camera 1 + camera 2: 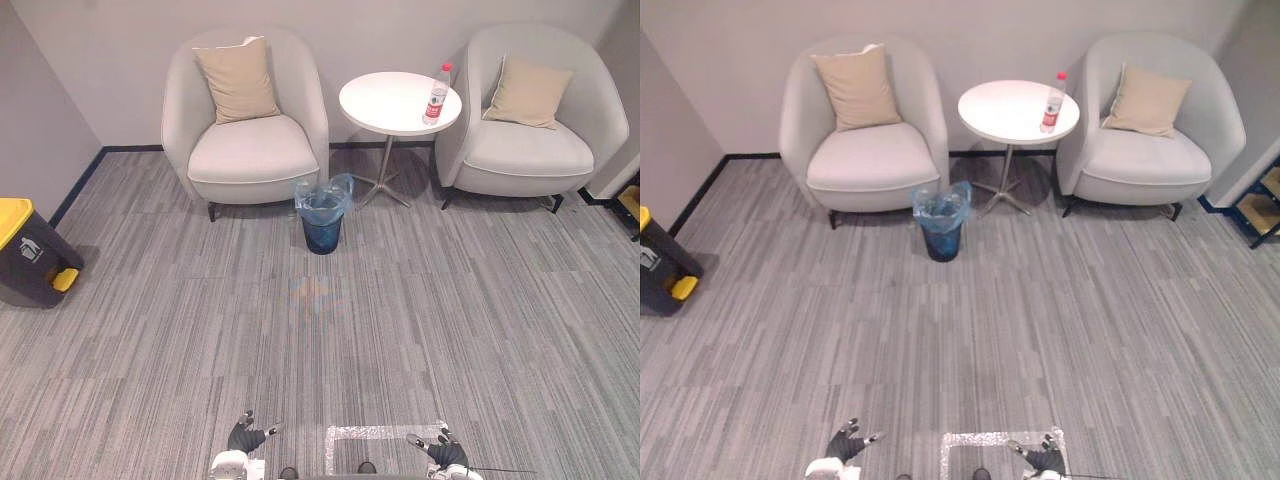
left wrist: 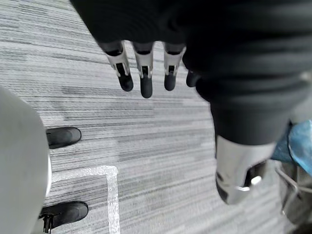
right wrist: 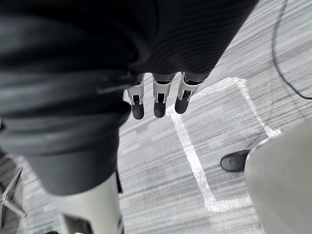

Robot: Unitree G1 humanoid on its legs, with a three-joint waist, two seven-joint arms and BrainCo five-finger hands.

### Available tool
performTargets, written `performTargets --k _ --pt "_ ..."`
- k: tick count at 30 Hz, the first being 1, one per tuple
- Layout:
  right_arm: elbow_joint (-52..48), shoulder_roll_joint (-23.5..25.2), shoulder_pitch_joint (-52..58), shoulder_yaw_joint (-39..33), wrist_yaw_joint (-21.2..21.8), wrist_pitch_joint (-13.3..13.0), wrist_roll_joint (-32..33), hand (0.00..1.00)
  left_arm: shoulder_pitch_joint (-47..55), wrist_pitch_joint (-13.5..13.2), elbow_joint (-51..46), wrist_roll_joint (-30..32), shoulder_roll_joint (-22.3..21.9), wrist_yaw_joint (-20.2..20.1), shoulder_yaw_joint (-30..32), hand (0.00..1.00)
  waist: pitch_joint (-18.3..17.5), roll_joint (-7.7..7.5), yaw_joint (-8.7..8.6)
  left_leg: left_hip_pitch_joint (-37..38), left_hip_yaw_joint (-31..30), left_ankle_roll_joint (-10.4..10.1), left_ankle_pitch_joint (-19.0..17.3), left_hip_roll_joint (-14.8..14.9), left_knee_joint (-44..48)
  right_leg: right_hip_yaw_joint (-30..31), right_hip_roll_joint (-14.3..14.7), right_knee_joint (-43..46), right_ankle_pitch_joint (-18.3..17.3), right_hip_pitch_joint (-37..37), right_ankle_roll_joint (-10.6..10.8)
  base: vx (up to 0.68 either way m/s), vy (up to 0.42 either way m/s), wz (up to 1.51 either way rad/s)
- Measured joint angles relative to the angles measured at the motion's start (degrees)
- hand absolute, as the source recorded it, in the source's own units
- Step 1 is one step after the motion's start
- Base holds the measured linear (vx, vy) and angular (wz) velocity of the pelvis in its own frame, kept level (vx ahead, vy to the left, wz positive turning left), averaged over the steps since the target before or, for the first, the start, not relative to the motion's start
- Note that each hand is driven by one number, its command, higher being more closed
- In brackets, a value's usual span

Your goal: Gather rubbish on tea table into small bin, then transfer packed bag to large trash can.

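Faced the round white tea table from well back across the grey striped carpet, with a white taped square on the floor close by the hands. Found one piece of likely rubbish up there: a clear plastic bottle with red cap and red label, upright, near the table's right-hand edge and close to the right armchair. Located the small bin on the floor between the left armchair and the table's pedestal, lined with a blue bag draped loosely over its rim; could not tell what, if anything, lay inside. Noted the large trash can, dark grey with a yellow lid, by the left wall, well apart from the bin. Held the left hand and the right hand low at the bottom of the head views, fingers straight and spread, thumbs clear, nothing in either. Judged the task not yet begun, with the approach to the table first. Judged the bottle the main hazard: tall, light and near the edge, so liable to topple and roll off towards the armchair if brushed before a grasp closed. Reckoned the single-pedestal table apt to rock if bumped on the way in. Feared a released bottle missing the bin's narrow mouth, and the loose bag rim slipping inward or tearing when gathered and lifted. Expected crowding from the armchair just beside the bin.
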Motion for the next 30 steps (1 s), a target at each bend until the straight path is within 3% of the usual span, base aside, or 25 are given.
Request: performTargets --k 20,30 --pt "1.40 0.38 -0.78 -0.05 0.26 0.27 0.01 0.00 -0.37 0.05 1.44 0.07 -0.06 0.11 1.28 0.00 0.48 -0.72 0.01 0.79 0.41 0.01 -0.02 -0.03 -0.07 0.06 0.00 -0.03 -0.06 0.63 0.08 -0.02 -0.011 0.00" --pt "1.37 0.56 -1.11 0.17 0.76 0.68 0.03 0.00 -1.72 0.12 1.90 1.29 1.24 -1.14 -2.15 0.00 1.16 -1.32 -0.24 0.75 4.29 -0.21 -0.79 0.40 -0.06 3.24 0.58 -0.05 0.30 -1.15 -0.19 -0.02 -0.019 -0.15"
